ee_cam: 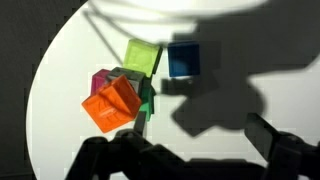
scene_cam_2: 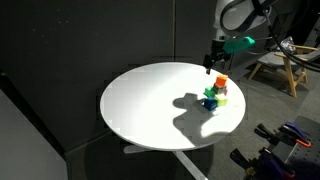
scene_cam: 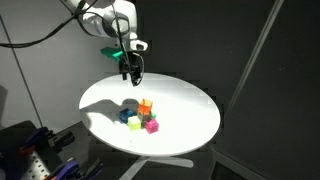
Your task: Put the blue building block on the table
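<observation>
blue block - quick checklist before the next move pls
1. blue building block in sight: ok, plain in the wrist view.
2. gripper open and empty: ok, fingers apart with nothing between them.
3. gripper clear of the blocks: ok, it hangs above the table in both exterior views.
4. blue building block lies on the table, not on another block: ok, it looks so in the wrist view.
5. gap between it and the yellow-green block wide enough for a finger: cannot tell from these views.
</observation>
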Motion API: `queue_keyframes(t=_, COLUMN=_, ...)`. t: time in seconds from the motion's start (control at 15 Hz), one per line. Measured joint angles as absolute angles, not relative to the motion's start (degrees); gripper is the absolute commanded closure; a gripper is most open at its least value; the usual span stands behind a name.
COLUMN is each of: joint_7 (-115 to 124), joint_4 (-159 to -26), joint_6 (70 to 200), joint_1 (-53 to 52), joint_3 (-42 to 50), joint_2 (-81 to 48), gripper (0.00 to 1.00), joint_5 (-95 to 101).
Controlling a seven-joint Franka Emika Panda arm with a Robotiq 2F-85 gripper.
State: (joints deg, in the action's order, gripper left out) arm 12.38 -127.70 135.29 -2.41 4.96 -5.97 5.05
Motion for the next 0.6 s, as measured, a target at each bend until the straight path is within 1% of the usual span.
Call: queue_keyframes(t=0.6, joint_7=6.5, joint_4=-131.6, joint_6=124.9, joint_1=-0.5, joint_3=4.4, joint_2=5.4, gripper=0.00, joint_5=2.8)
